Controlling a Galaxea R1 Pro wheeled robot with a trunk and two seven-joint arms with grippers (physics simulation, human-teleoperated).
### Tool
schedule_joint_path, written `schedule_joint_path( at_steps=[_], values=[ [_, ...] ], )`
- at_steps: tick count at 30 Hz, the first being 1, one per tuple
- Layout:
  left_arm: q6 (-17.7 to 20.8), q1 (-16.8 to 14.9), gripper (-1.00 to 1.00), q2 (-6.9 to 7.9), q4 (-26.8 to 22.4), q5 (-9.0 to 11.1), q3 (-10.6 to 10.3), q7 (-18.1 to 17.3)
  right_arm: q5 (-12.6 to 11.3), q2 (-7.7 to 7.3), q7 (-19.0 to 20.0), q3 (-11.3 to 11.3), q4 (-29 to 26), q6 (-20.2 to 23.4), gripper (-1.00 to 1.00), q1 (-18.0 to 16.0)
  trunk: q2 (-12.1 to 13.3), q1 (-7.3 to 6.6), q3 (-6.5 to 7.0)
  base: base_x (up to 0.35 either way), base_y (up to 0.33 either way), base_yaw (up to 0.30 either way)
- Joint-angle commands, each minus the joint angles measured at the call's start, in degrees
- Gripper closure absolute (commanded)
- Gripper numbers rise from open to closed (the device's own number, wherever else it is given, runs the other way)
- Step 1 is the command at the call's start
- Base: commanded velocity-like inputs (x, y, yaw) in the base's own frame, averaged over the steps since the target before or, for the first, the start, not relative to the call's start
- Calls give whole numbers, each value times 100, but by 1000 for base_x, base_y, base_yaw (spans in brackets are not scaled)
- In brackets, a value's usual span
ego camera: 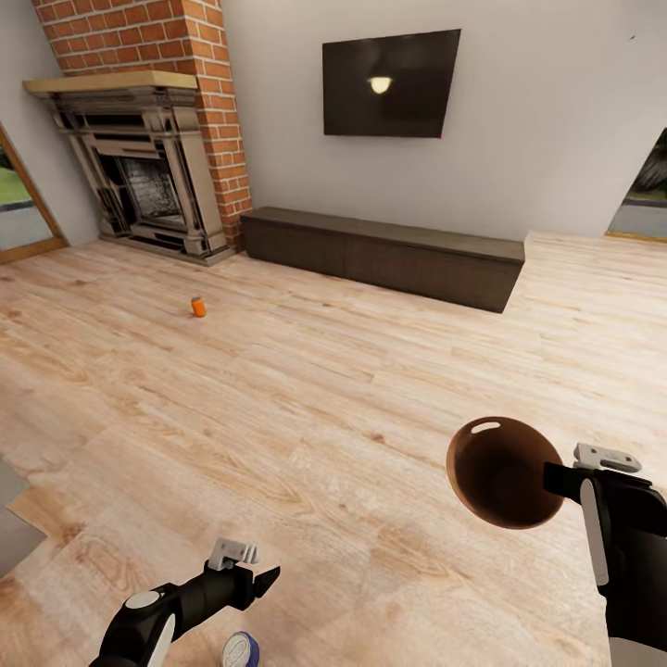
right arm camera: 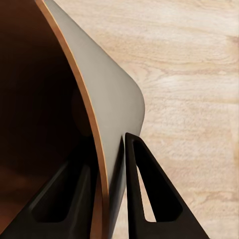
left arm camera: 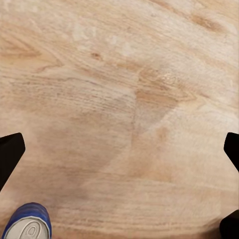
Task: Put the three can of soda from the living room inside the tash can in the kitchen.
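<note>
Two cans in sight: one orange, one blue; where the third is I cannot say.
Fireplace (ego camera: 153, 176): brick chimney, far left of the living room; nothing of the task on it.
Orange can (ego camera: 198, 307): lying or standing on the plank floor (ego camera: 324, 417) in front of the fireplace, well apart from both arms; too small to tell if upright.
Left hand (ego camera: 264, 582): low over the floor, fingers spread wide, holding nothing; bare boards show between the dark fingertips (left arm camera: 10, 154) in the left wrist view.
Blue can (ego camera: 241, 650): on the floor just beside and below the left hand, silvery top facing up; in the left wrist view it sits off to one side of the gap, not between the fingers (left arm camera: 27, 223).
Long dark bench (ego camera: 384, 255): against the wall under the TV (ego camera: 390, 82); top bare as far as I can see.
Trash can (ego camera: 505, 472): held off the floor, tilted so its dark mouth faces up toward my head camera; inside looks empty.
Right hand (ego camera: 563, 482): pinched on the bin's thin rim, one finger inside the wall and one outside (right arm camera: 149, 199).
Progress: judged early; no can seen in the bin.
Left to do: pick up the blue can, then the orange, find the third, bin to the kitchen.
</note>
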Motion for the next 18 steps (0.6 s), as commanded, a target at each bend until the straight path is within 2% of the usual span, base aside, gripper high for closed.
schedule_joint_path(
  at_steps=[1,18],
  values=[
    [-2,0,-100,-1,0,1,0,1,0,-3,19,-7,-1,0,100,-3,0,-1,-6,0,0,0],
    [-5,0,-100,-3,9,3,-1,7,-16,0,25,-27,6,0,100,-3,0,-1,-160,0,0,0]
  ],
)
